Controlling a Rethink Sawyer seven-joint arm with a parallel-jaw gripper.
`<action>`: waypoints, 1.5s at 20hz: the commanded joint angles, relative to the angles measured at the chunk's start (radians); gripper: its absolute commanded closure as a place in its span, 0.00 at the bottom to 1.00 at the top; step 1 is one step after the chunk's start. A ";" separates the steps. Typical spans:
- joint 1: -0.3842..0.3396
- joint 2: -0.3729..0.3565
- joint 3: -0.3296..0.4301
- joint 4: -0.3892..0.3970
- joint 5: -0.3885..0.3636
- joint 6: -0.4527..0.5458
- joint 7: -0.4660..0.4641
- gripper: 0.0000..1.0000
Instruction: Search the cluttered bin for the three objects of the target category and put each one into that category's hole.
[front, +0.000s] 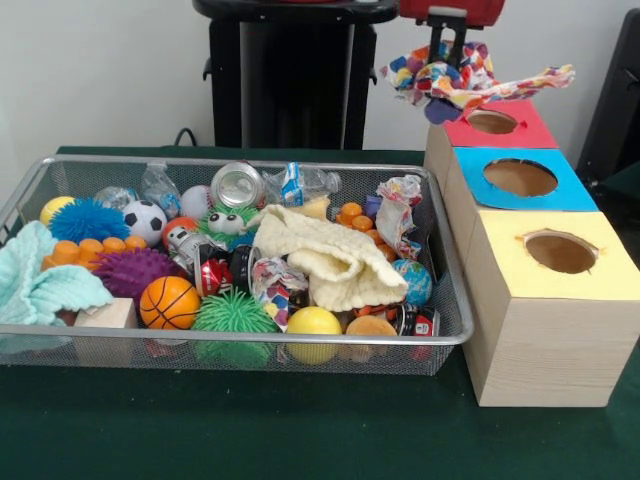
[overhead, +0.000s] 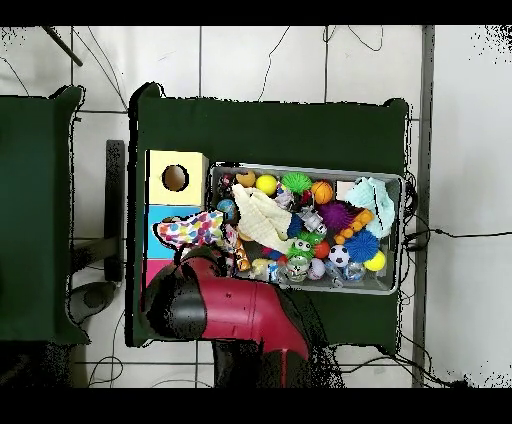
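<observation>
My gripper (front: 447, 60) is shut on a white spotted fabric piece (front: 470, 78) and holds it in the air above the red-topped box (front: 525, 132). In the overhead view the fabric (overhead: 190, 230) hangs over the blue-topped box, beside the bin's end. The round hole (front: 560, 252) in the yellow-topped box is nearest the camera in the front view and shows uncovered in the overhead view (overhead: 175, 178). The wire mesh bin (front: 240, 338) stands left of the boxes. Two more crumpled white printed pieces (front: 398, 208) (front: 276, 282) lie among its toys.
The bin holds a cream knitted cloth (front: 325, 258), a mint-green towel (front: 40, 285), balls, spiky toys, cans and orange caps. The blue-topped box (front: 520, 178) stands between the red and yellow ones. My red arm (overhead: 235, 305) reaches over the table's edge.
</observation>
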 joint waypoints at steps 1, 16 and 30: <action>0.041 0.080 -0.015 0.005 0.086 -0.050 0.295 1.00; 0.068 0.095 -0.049 -0.047 0.121 -0.024 0.249 1.00; -0.067 0.086 -0.003 -0.019 0.051 -0.077 0.131 1.00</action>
